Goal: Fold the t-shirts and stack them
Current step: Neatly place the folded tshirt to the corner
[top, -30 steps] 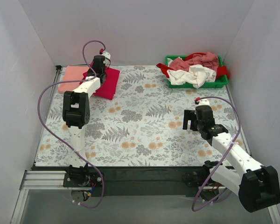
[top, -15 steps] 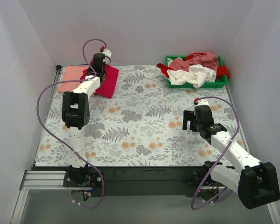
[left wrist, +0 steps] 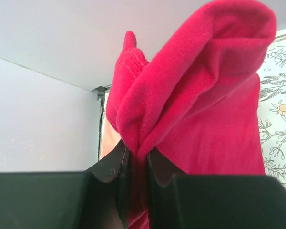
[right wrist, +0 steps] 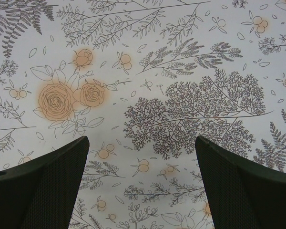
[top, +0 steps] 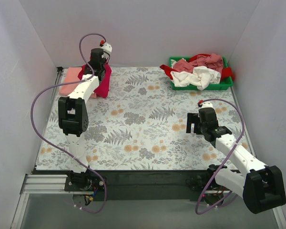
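My left gripper (top: 98, 65) is at the back left, shut on a bunch of the crimson-red t-shirt (top: 104, 84), holding that part up off the table. In the left wrist view the red cloth (left wrist: 195, 109) is pinched between the fingers of this gripper (left wrist: 136, 160) and hangs folded over. The salmon-pink t-shirt (top: 69, 81) lies folded flat beside and partly under it, a sliver showing in the left wrist view (left wrist: 109, 140). My right gripper (top: 196, 125) is open and empty low over the table on the right (right wrist: 140, 143).
A green bin (top: 201, 86) at the back right holds a white (top: 195, 76), a dusty-pink (top: 207, 62) and a red tee (top: 168, 70), spilling over its rim. White walls close in the floral table (top: 143, 124) on three sides.
My left gripper has risen almost straight up, pulling the crimson-red shirt up and bunching it toward the salmon-pink one. The right arm has barely moved.
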